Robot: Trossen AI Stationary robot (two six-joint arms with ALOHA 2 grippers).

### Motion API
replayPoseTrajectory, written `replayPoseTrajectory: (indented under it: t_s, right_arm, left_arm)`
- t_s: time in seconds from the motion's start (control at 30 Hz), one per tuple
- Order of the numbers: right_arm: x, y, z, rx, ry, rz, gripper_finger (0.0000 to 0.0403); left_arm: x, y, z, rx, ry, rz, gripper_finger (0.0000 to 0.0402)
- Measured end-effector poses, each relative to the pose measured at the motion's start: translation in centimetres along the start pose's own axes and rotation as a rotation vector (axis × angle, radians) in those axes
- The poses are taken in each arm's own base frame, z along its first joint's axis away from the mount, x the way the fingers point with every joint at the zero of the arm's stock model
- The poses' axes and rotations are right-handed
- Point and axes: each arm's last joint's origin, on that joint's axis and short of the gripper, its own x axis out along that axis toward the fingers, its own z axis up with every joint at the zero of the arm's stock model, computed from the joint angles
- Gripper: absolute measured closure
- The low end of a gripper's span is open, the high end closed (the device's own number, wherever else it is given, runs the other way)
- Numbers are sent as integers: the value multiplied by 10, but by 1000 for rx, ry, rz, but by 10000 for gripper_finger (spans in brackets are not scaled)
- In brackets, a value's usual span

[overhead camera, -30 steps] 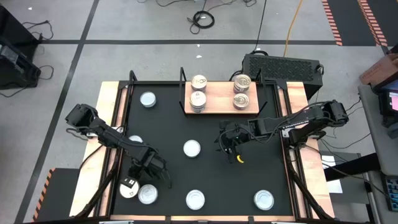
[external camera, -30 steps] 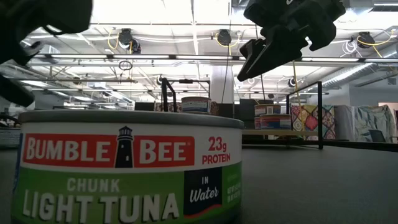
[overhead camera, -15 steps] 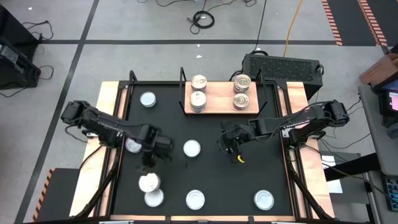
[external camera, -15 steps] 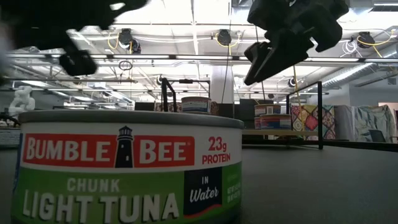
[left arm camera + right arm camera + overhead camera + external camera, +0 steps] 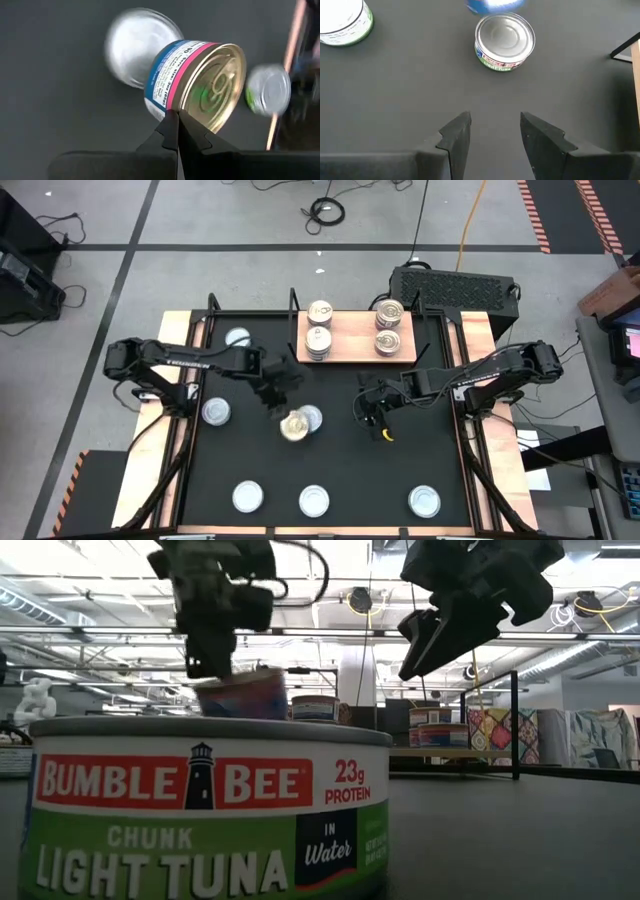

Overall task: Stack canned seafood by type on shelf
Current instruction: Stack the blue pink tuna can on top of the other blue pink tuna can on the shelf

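The left gripper [image 5: 283,408] is clamped on 1 gold-topped tin [image 5: 200,82], which it holds above the black mat [image 5: 340,470] near its middle, just over a silver-topped tin [image 5: 309,417] lying there. The shelf [image 5: 352,340] lies toward the far edge of the table from this tin, and more than 4 tins already stand on it in 2 groups, but I judge the carried tin must go down onto the silver-topped tin just below it. The right gripper [image 5: 492,132] waits with its fingers apart over the mat, farther from the shelf and empty.
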Motion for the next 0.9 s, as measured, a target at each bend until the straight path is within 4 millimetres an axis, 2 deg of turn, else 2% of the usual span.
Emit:
replayPoseTrajectory:
  t_s: [0.27, 0.53, 0.9]
  right_arm:
    - [0, 0, 1, -2, -11, 0, 237]
    - [0, 0, 1, -12, -15, 7, 237]
    - [3, 0, 6, -3, -61, 5, 237]
  left_arm:
    - [17, 28, 16, -262, -4, 12, 402]
    - [30, 43, 27, -291, -10, -65, 402]
    - [23, 45, 37, -290, -72, -102, 397]
